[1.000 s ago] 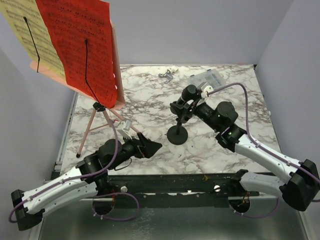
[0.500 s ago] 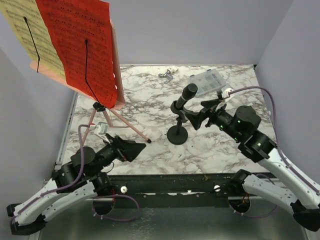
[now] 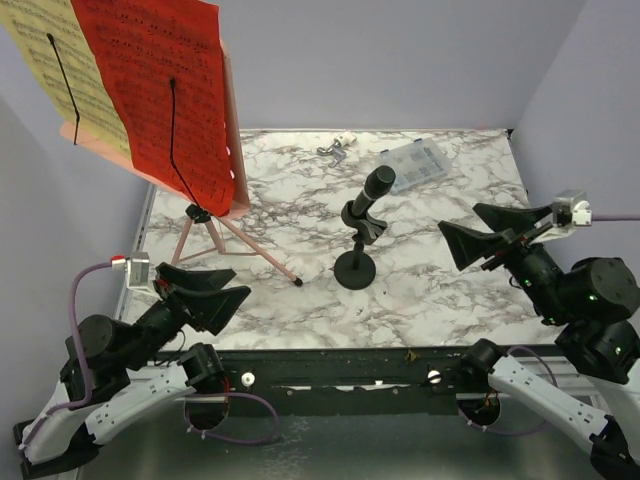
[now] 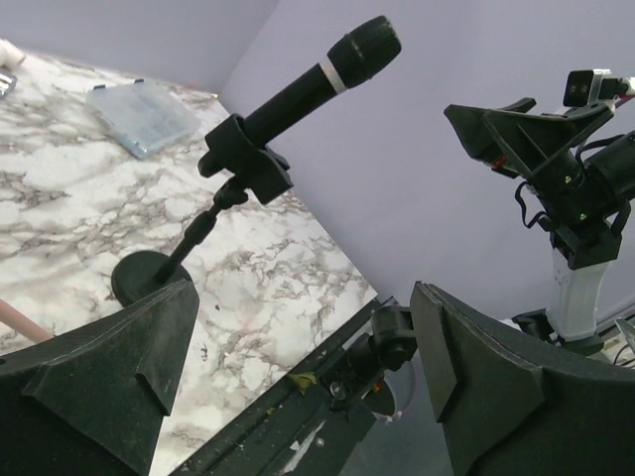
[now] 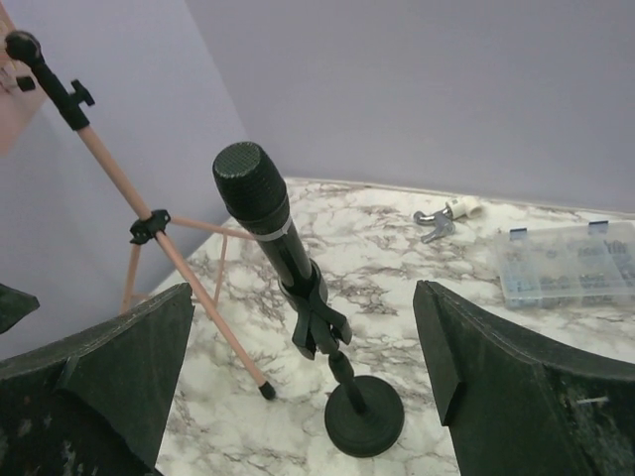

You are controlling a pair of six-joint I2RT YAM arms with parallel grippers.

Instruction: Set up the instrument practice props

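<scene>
While the black microphone (image 3: 366, 205) stood on the marble counter (image 3: 450, 290), the left arm (image 3: 120, 350) and right arm (image 3: 580, 295) were folded up near the front corners, jaws wide open, holding nothing.

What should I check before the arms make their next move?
1. Check the mic is upright: ok.
2. Check the stand is up on its legs: ok.
3. Check the red page and yellow page are on the stand: ok.
4. Check the left gripper is open and empty: ok.
5. Check the right gripper is open and clear of the mic: ok.
6. Check the pages are held firmly: cannot tell.
</scene>
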